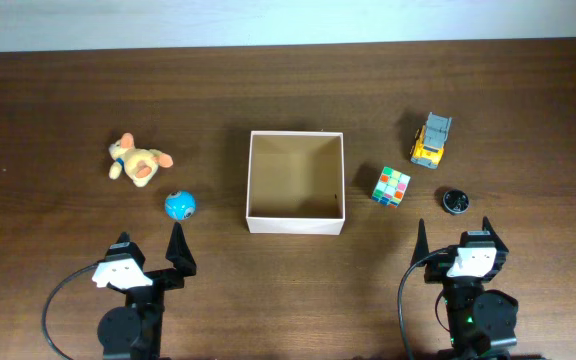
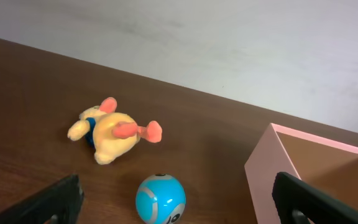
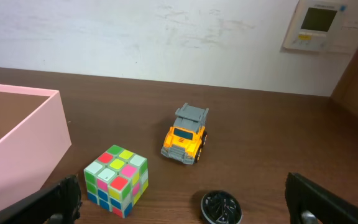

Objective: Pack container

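**Overhead and wrist views: open container at mid-bench, toys on both sides**

Overhead, the container (image 1: pixel 296 225) sits near the middle of the brown bench (image 1: pixel 288 90), open side up, its white walls framing a tan cardboard interior with nothing visible inside. To its left lie a yellow-and-orange plush toy (image 1: pixel 138 160) and, nearer the arms, a blue ball (image 1: pixel 180 206). To its right stand a multicoloured puzzle cube (image 1: pixel 391 186), a yellow-and-grey toy truck (image 1: pixel 431 140) and a small black disc (image 1: pixel 455 201). All five toys are apart from the container and from each other.

The left tool (image 1: pixel 150 235) and the right tool (image 1: pixel 454 228) hover at the near edge of the bench. Both have their jaws spread wide and grip nothing.

In the right wrist view, a wall-mounted panel (image 3: pixel 319 25) carries a small display, and its lettering is too small to read. In the left wrist view, the ball (image 2: pixel 160 198) bears dark markings that cannot be made out.
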Robot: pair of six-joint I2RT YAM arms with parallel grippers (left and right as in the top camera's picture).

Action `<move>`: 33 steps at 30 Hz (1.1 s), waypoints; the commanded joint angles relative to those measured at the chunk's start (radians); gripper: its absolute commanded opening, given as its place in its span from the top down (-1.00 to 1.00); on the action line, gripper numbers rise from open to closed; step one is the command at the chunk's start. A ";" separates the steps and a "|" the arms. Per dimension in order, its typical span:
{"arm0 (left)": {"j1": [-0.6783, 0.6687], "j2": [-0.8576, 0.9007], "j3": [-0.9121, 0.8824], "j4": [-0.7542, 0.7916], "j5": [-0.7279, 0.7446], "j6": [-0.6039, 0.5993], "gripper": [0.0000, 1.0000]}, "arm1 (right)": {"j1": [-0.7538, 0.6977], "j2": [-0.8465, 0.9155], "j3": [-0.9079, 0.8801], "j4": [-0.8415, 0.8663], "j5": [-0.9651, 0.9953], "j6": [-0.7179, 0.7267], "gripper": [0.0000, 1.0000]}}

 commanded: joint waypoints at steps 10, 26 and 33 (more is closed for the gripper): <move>0.005 -0.009 -0.006 0.003 0.014 0.016 -0.99 | -0.005 -0.011 -0.011 0.002 -0.009 -0.007 -0.97; 0.005 -0.009 -0.006 0.003 0.014 0.016 -0.98 | -0.003 -0.011 -0.011 -0.002 -0.082 0.005 -0.97; 0.005 -0.009 -0.006 0.003 0.014 0.016 -0.98 | -0.003 0.009 0.094 -0.065 -0.178 0.115 -0.97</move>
